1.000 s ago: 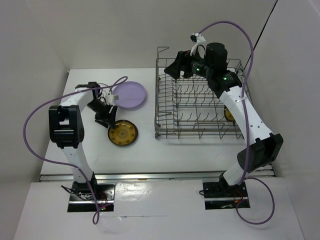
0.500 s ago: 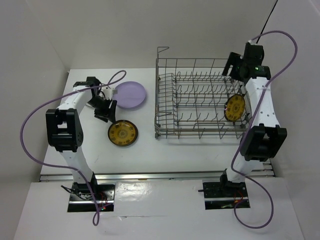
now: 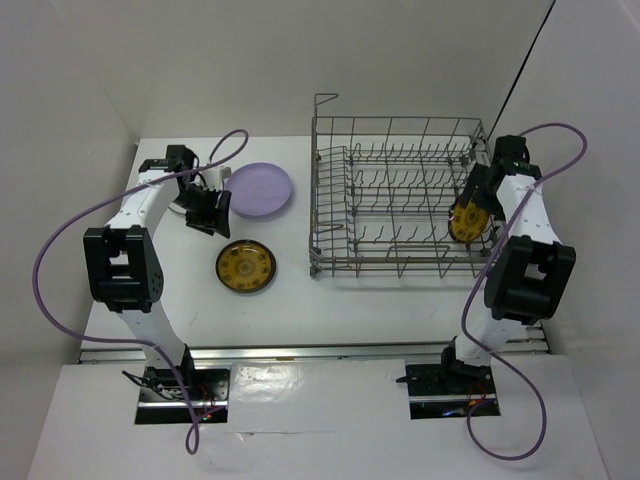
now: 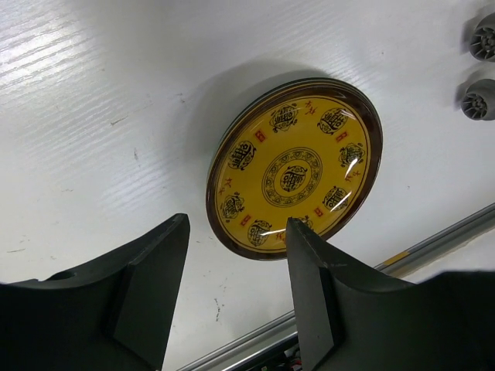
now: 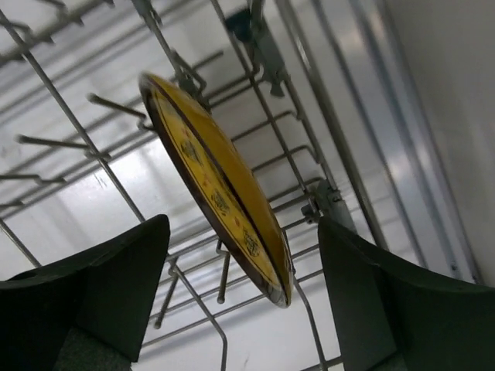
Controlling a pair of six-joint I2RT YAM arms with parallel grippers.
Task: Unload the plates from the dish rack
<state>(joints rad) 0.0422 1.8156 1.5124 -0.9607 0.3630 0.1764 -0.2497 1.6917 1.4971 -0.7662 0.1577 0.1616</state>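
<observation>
Plates, four in view, one of them white and mostly hidden under the left arm. One mustard-yellow plate stands on edge inside the dish rack, at the rack's right end, tilted between upright tines and close to the right side wall. Its face carries dark medallions and small red marks on yellow, inside a dark brown rim. A second mustard-yellow plate lies flat, face up, on the white worktop to the left of the rack, level with its near corner and well apart from it. It shows a central round motif, a ring of eight dark medallions and small red marks between them; the marks resemble characters but are too small to read. A plain lavender plate lies flat on the worktop left of the rack, level with its far half.

Rack: grey wire, rectangular, with rows of tines; two of its small grey wheels show in the left wrist view.

Left gripper: left of the rack, above the worktop between the flat yellow and lavender plates. Jaws spread wide, gripping nothing.

Right gripper: over the rack's right end, pointed at the upright plate. Jaws spread wide, one on either side of the plate's far rim; no contact with the plate can be made out.
</observation>
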